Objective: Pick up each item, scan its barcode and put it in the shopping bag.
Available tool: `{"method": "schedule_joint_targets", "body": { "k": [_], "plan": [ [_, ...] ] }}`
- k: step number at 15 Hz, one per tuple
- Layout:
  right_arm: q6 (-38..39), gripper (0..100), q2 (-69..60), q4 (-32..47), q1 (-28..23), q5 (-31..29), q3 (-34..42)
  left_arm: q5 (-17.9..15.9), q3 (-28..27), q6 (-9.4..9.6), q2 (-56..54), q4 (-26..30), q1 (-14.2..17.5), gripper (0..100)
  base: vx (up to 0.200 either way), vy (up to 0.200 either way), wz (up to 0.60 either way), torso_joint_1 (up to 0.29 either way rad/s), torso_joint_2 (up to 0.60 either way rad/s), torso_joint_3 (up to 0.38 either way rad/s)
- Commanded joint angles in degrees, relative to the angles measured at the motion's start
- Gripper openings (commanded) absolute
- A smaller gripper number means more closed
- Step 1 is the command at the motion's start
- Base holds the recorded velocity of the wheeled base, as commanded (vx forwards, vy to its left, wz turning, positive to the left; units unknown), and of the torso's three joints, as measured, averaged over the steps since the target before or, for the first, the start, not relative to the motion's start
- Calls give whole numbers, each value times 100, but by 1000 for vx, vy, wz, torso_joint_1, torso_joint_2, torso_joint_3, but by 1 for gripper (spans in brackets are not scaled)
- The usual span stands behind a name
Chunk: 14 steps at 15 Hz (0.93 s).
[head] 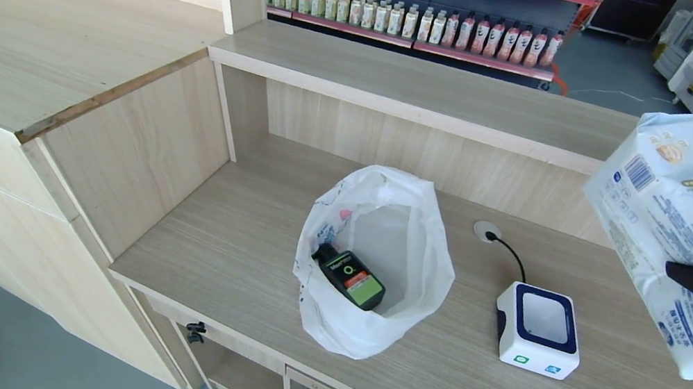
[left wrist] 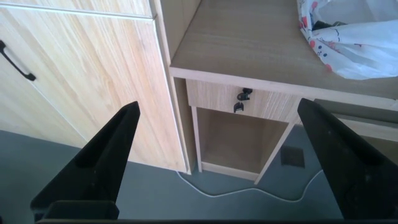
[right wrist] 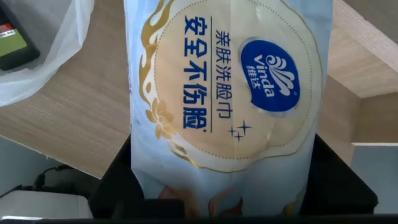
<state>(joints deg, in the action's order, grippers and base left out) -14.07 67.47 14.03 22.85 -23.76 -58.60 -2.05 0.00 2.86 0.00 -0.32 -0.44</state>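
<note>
The right gripper (right wrist: 231, 186) is holding a pack (head: 675, 207) of tissues in the air at the right end of the worktop (head: 240, 240) — its jaws are clamping the pack from both sides. The pack is hanging tilted, with a barcode showing near its upper corner, off to the right of the scanner (head: 539, 329) and clear of it. The scanner is sitting on the worktop with its window facing up, and its black cable (head: 512, 254) is running back to a round hole in the worktop. Just left of the scanner the white bag (head: 419, 263) is standing open, and a dark green bottle (head: 350, 278) is lying tilted inside it. The left gripper (left wrist: 217, 109) is hanging above worktop height, in front of the worktop's front left corner, over the grey floor (left wrist: 205, 205) — its jaws are standing wide apart, holding nothing. A key (left wrist: 241, 99) is sitting in the drawer (left wrist: 273, 106) under the worktop's edge.
</note>
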Motion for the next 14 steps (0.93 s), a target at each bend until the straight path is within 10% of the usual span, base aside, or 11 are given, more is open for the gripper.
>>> {"method": "schedule_joint_targets", "body": {
  "k": [1,12,14],
  "plan": [
    [-8,0,-68,-208,115,-23,297,3,0,4,0,-3,0,100,0,0,0,0,0,0],
    [132,0,-147,-436,220,-15,718,3,0,-5,0,-3,0,100,0,0,327,2,3,2],
    [1143,0,539,-1939,220,223,1070,3,0,4,0,-3,0,100,0,0,0,0,0,0]
  ]
}}
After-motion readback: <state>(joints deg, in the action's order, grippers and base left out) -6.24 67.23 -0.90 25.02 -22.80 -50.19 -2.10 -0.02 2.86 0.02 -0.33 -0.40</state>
